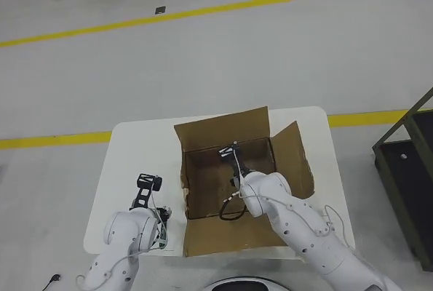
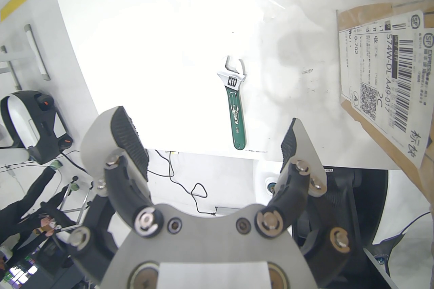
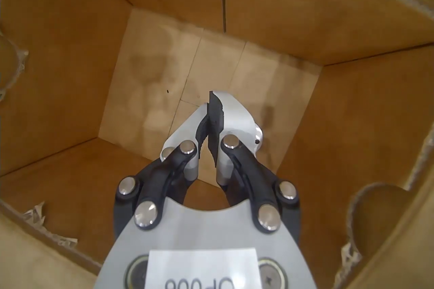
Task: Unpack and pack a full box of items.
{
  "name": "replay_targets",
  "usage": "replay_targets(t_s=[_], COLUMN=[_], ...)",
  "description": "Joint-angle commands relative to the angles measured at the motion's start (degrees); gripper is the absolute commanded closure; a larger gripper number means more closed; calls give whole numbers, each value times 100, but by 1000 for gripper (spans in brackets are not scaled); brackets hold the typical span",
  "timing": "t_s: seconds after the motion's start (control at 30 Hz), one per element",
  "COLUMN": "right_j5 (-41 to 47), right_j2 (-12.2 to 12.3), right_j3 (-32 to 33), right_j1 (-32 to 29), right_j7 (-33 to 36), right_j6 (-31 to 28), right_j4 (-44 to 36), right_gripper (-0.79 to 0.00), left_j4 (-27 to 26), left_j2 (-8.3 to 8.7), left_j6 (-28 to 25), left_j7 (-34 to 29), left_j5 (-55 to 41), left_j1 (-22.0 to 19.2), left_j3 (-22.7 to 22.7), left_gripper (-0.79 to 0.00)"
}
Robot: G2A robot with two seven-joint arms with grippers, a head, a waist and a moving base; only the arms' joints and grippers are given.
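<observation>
- The cardboard box (image 1: 220,129) stood open on the white worktop (image 1: 140,149), flaps folded out.
- The right pincer (image 3: 211,107) hung inside the box, fingers pressed together on nothing. The part of the box floor on show was bare.
- A green-handled wrench (image 2: 234,107) lay flat on the worktop (image 2: 152,33), outside the box and apart from its labelled wall (image 2: 390,73). Its handle end was close to the worktop's near edge.
- The left pincer (image 2: 206,127) hovered above the wrench with fingers spread wide, empty and touching nothing.
- Stage, as a guess: the wrench was out, so unpacking was probably finished or nearly so, with repacking next.
- Handling guess for the wrench:
  - It is steel, so rigid and heavy for its size, and it won't bend or break.
  - The bare metal head probably slips; the coated handle should grip better.
- Best hold is likely across the handle's narrow width, toward the head where the weight sits, so it doesn't swing nose-down.
- It lay thin and flat, so the fingertips would need to reach right down to the worktop on either side of the handle.
- Risk: a pinch at the far handle end could let it pivot or drop on the way over the box wall.
</observation>
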Motion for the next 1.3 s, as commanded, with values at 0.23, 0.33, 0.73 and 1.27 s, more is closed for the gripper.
replay_targets(t_s=[0.23,0.33,0.73,1.27], right_j5=[1,1,-364,-1045], right_j2=[2,2,-7,-417], right_j3=[2,2,171,-521], right_j1=[-1,-1,-105,393], right_j7=[-6,-6,596,1600], right_j6=[-1,-1,340,545], right_j4=[-8,-8,-150,567], right_gripper=[0,0,0,-160], left_j4=[0,0,0,0], left_j2=[0,0,0,0], left_j6=[0,0,0,0], left_j7=[0,0,0,0], left_j5=[0,0,0,0], left_j1=[0,0,0,0], left_j3=[0,0,0,0], left_gripper=[-785,-785,-785,-785])
